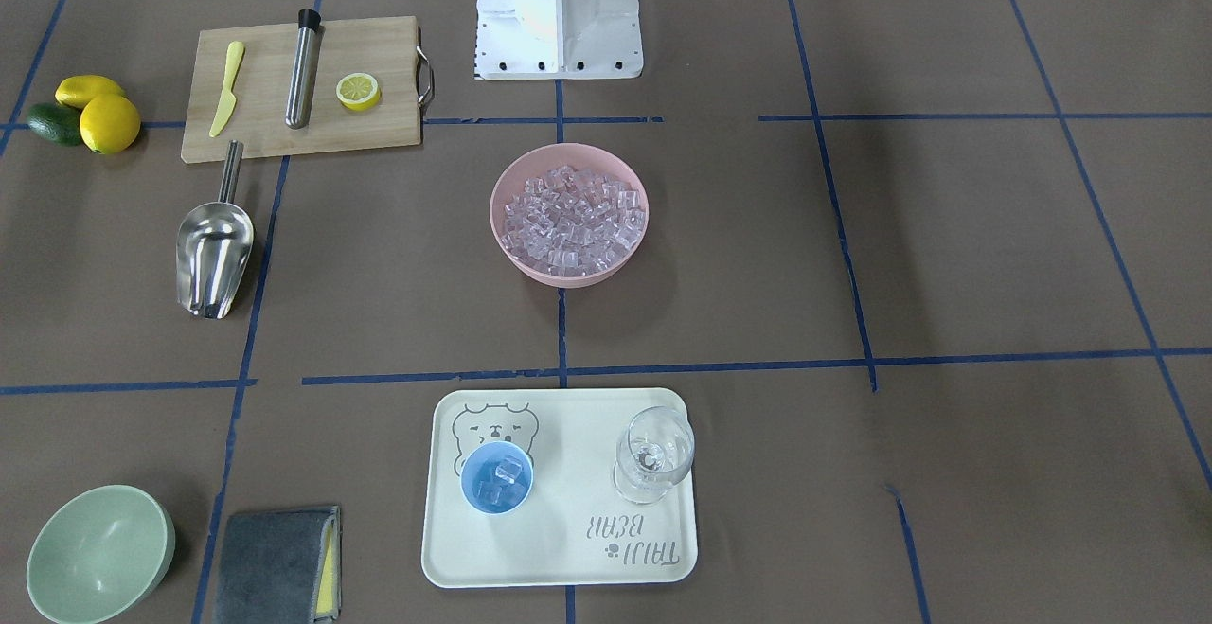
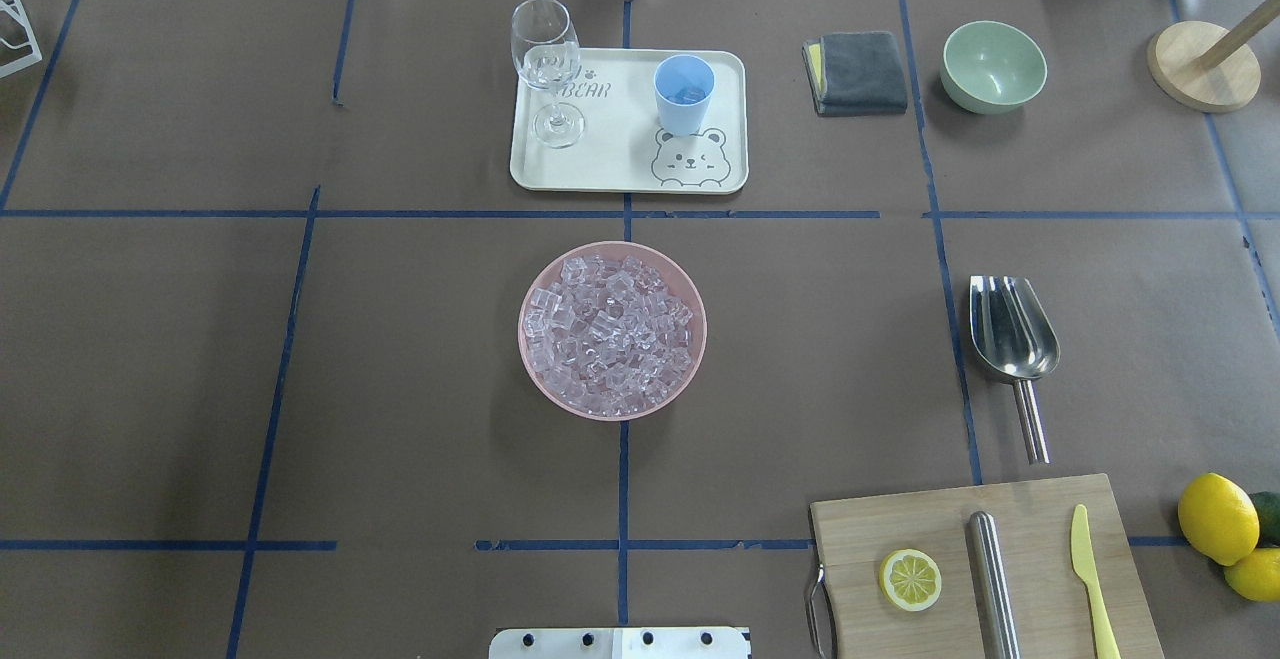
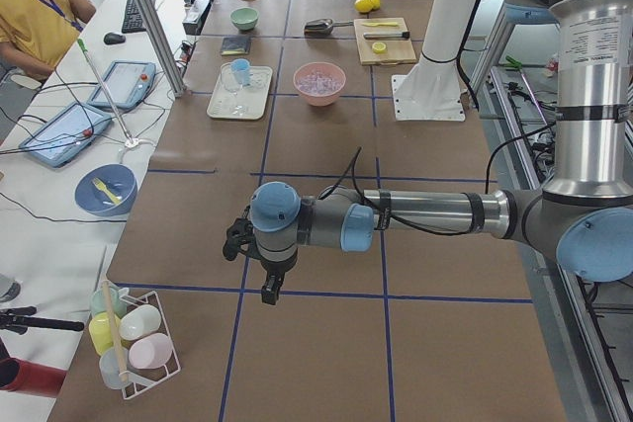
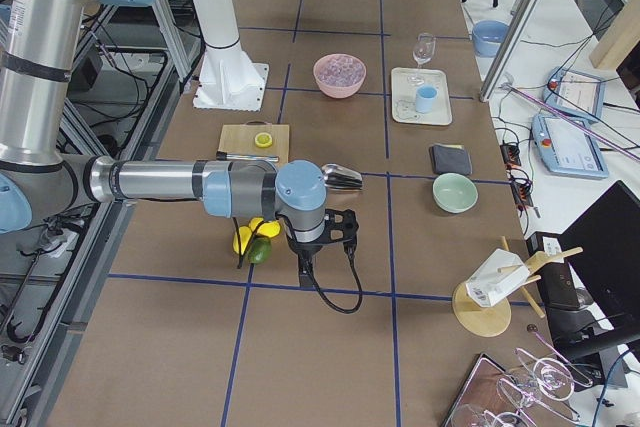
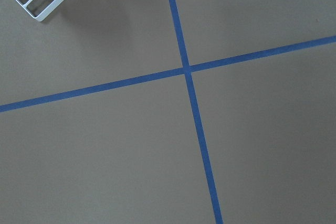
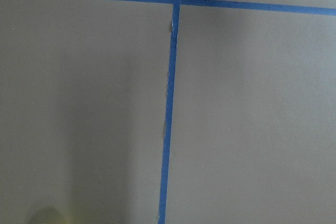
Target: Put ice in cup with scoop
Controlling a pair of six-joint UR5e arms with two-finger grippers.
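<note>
Over bare brown paper near the table's left end, the left gripper (image 3: 268,294) hangs pointing down just above a crossing of blue tape lines (image 5: 186,71); it shows only in the side view, so I cannot tell whether its jaws are apart or together; a white wire rack (image 3: 138,343) of pastel cups stands near it, toward the table's corner; every task thing lies well beyond it, toward the middle and the far end. At the opposite end the right gripper (image 4: 304,269) also points down above the paper beside a tape line, and how its jaws stand cannot be told either; two yellow lemons (image 4: 242,239) and a green avocado (image 4: 260,253) lie just beside it in the side view; the shiny silver metal scoop (image 1: 214,255) lies a little beyond that gripper, toward the table's middle, flat on the paper, held by nothing, its trough empty, its thin handle ending just beside the bamboo cutting board (image 1: 379,136); well apart from both grippers stands the round pink bowl (image 1: 496,198), heaped with small clear glassy ice cubes (image 1: 571,219); beyond the bowl, away from the robot's base, the cream rectangular tray (image 1: 568,548) bears the small light-blue plastic cup (image 2: 683,117), upright with a few cubes inside, and a clear stemmed glass (image 1: 654,458) apart from it.
</note>
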